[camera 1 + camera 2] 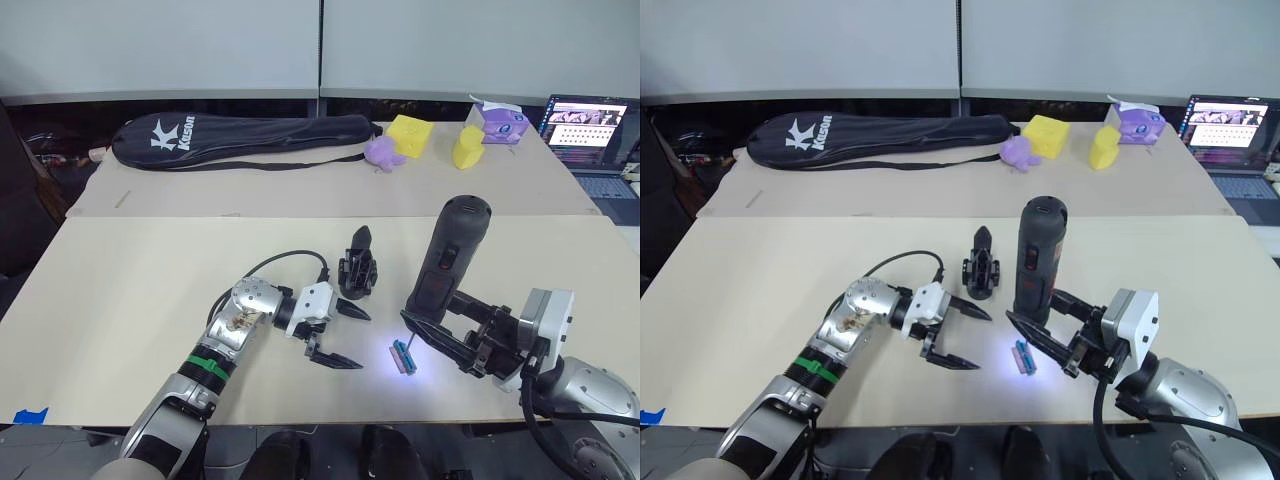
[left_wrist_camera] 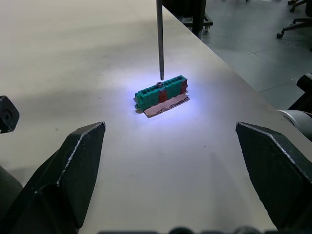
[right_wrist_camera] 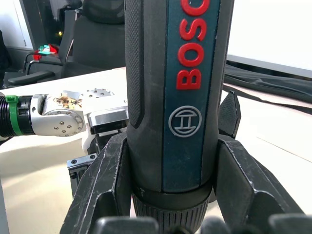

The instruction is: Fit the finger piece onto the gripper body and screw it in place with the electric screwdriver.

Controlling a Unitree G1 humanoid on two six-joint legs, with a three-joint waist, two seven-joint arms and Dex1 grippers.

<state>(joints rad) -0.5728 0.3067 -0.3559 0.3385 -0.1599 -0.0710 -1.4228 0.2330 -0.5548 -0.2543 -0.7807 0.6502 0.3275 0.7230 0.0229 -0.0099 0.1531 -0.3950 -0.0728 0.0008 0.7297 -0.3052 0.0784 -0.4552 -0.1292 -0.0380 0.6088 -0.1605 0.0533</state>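
On the near table, the left gripper (image 1: 345,336) lies low with its two black fingers spread wide and nothing between them, pointing toward three o'clock. Just off its upper finger, at about one o'clock, the gripper body (image 1: 358,268) stands upright on the table, its pointed finger up, apart from both arms. At three o'clock from the left gripper a small green block (image 1: 403,355) sits in a pool of white light, with the metal bit (image 2: 160,39) coming down onto its top. The right gripper (image 1: 432,322) is clenched around the electric screwdriver (image 1: 445,255), held upright. At twelve o'clock on the far table lie a black racket bag (image 1: 240,138), a purple toy (image 1: 382,153), yellow foam pieces (image 1: 410,135) and a laptop (image 1: 585,127).
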